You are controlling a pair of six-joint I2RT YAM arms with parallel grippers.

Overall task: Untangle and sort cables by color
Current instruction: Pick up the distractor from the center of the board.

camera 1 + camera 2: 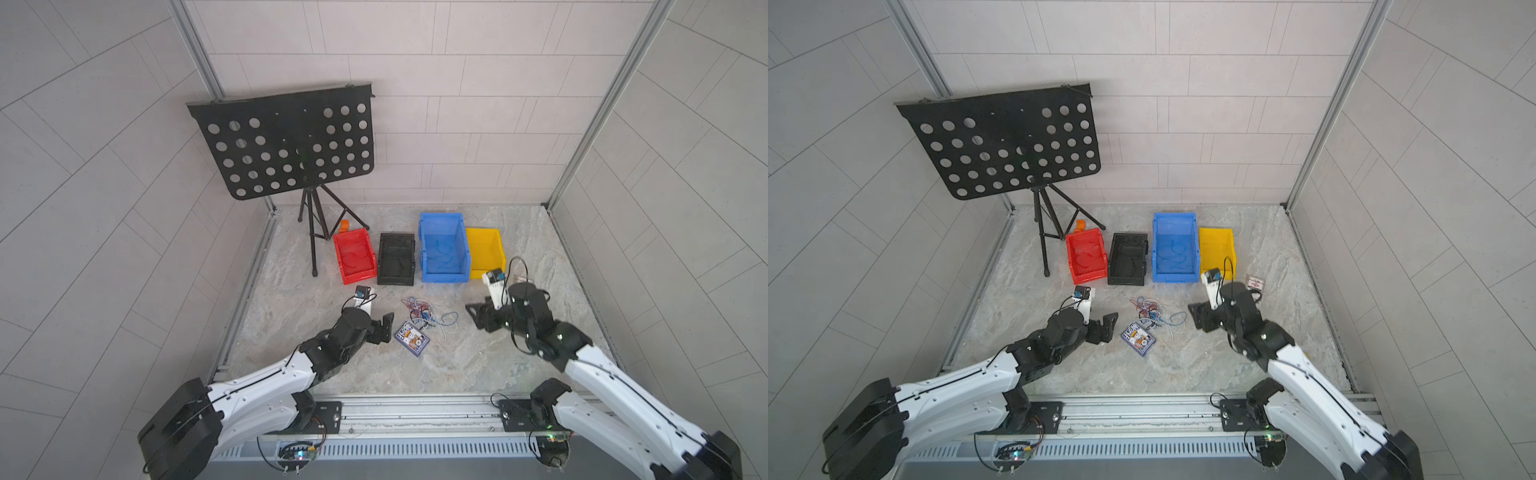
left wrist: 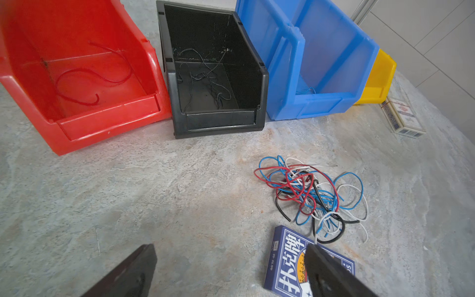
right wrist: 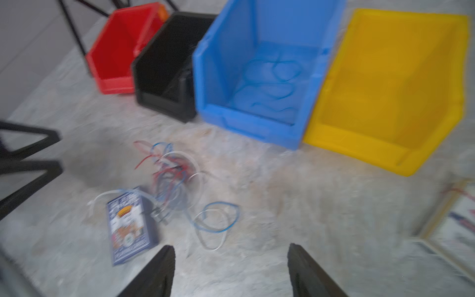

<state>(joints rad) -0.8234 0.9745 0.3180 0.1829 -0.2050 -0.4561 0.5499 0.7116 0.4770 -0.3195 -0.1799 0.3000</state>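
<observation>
The cables (image 2: pixel 308 198) lie in a red, blue, black and white tangle on the table (image 2: pixel 154 192), in front of the row of bins and touching a blue card box (image 2: pixel 288 257); a red cable (image 2: pixel 90 77) lies in the red bin (image 2: pixel 110 123), black strands (image 2: pixel 205 79) in the black bin (image 2: pixel 218 123), blue strands (image 3: pixel 270 84) in the blue bin (image 3: pixel 246 126); the yellow bin (image 3: pixel 385 154) stands just beside it; the left gripper (image 2: pixel 228 250) hovers open and empty near the card box; the right gripper (image 3: pixel 231 249), on the tangle's other side, is also open, holding nothing.
</observation>
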